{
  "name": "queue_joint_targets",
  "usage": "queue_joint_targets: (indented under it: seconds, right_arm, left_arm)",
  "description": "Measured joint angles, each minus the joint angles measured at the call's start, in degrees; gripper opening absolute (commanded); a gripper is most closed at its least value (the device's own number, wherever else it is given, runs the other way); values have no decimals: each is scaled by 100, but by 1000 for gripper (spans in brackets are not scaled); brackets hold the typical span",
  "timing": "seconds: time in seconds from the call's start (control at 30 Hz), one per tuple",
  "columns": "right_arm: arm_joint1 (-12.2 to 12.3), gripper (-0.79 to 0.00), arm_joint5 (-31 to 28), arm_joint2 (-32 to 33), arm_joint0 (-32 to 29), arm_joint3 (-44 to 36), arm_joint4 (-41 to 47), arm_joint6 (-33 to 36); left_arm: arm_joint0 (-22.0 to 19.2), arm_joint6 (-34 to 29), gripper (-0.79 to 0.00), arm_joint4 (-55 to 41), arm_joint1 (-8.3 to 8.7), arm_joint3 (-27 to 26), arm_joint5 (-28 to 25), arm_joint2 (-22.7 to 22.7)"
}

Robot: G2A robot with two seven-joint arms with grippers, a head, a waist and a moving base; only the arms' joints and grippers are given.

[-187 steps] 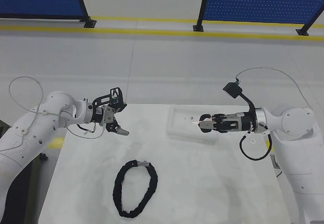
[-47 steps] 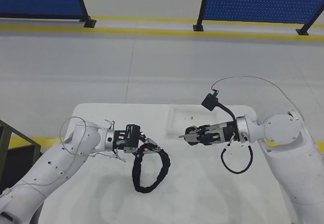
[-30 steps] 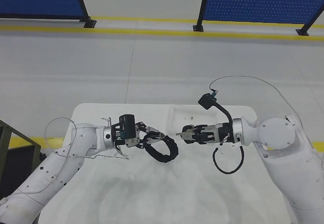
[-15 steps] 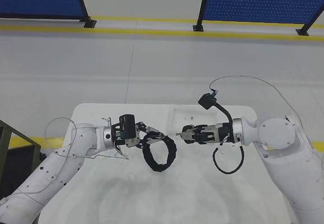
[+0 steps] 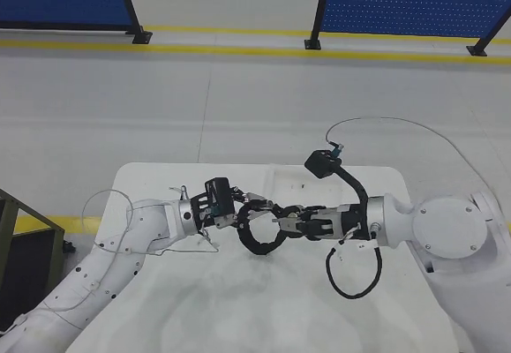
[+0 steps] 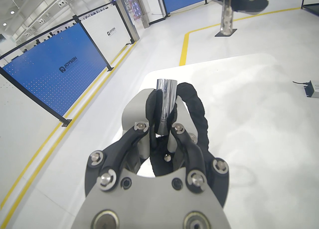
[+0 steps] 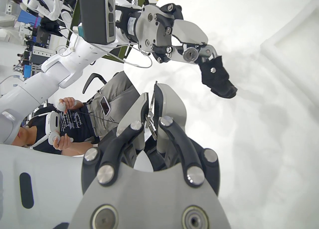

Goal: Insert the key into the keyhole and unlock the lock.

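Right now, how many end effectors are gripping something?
2. The left end effector grips the lock by its metal cylinder; the right end effector pinches the key, not yet in the keyhole.

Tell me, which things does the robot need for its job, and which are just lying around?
For the job:
key, held in the right gripper
chain lock, held in the left gripper
keyhole on the lock's metal end

Just lying about:
white tray on the table
small box with a cable, also on the table
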Motion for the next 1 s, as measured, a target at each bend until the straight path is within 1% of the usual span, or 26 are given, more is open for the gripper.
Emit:
queue_joint_targets:
  seconds: [0.13,0.23,0.43,0.6,0.73,1.0]
  right_arm:
    - [44,-785,358,-7,50,-232,-292,99]
    - [76,-785,487,-7,57,-325,-446,187]
    - [130,-785,582,12,50,-392,-592,290]
    - [172,-785,574,-65,46,-456,-734,359]
    - [196,-785,585,-178,83,-513,-838,345]
    - [236,-785,645,-480,211,-561,-1086,285]
  left_arm:
    - [-10,356,-785,182,-120,101,152,114]
    - [-14,723,-785,317,-199,220,230,178]
    - [-90,1545,-785,658,-339,524,128,322]
    - [-150,2063,-785,919,-447,785,106,415]
    - [-177,2318,-785,1130,-516,892,156,469]
    - [-222,2539,-785,1313,-626,1103,43,507]
